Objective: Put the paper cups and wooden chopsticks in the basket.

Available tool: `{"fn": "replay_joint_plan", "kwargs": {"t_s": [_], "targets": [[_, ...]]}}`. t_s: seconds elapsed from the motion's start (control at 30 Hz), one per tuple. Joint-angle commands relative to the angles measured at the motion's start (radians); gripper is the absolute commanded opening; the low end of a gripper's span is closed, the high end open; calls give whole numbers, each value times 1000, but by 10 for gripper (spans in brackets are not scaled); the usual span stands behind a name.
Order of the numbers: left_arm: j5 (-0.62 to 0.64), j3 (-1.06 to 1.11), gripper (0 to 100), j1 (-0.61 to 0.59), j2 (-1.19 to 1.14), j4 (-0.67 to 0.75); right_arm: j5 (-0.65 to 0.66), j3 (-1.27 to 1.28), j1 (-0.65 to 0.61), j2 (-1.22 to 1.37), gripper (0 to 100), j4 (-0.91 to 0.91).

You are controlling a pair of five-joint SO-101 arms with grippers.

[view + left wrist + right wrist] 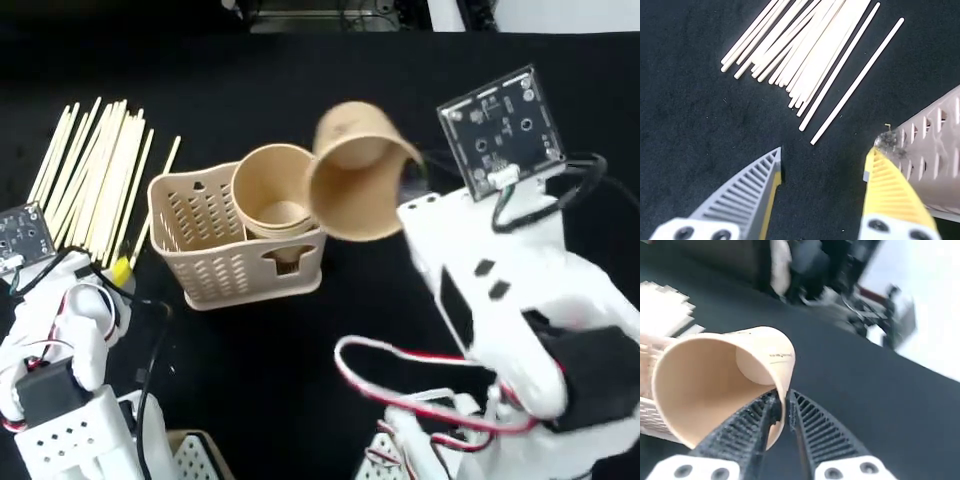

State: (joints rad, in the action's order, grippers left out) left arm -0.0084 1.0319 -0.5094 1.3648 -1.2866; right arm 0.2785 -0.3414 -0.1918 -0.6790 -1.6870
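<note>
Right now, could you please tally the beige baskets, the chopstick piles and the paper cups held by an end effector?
Beige basket: 1
Chopstick pile: 1
Paper cup held in the right end effector: 1
Total: 3

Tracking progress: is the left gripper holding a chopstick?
No, the left gripper is open and empty, with the wooden chopsticks lying on the table ahead of it.

Tan cup (355, 185) tilted beside basket (215, 265), nested cups (275, 190) inside, chopsticks (95, 170) alongside
</note>
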Motion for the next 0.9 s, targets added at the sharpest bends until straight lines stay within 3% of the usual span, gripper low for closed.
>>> {"fn": "replay_joint_plan", "kwargs": {"t_s": [0.0,0.27,0.57,0.63,0.77,0.87], "targets": [[0,-5,264,-10,6,20,-58,-234,-137,107,11,-78],[0,-5,264,-10,6,20,-83,-153,-261,177,11,-75],[0,-5,264,-12,6,20,-77,-44,-265,234,19,-69],[0,-5,264,-12,6,20,-84,-51,-265,254,80,-66],[0,-5,265,-12,6,20,-74,-53,-270,271,325,5],[0,-5,265,-12,6,20,-74,-51,-270,277,448,121]]}}
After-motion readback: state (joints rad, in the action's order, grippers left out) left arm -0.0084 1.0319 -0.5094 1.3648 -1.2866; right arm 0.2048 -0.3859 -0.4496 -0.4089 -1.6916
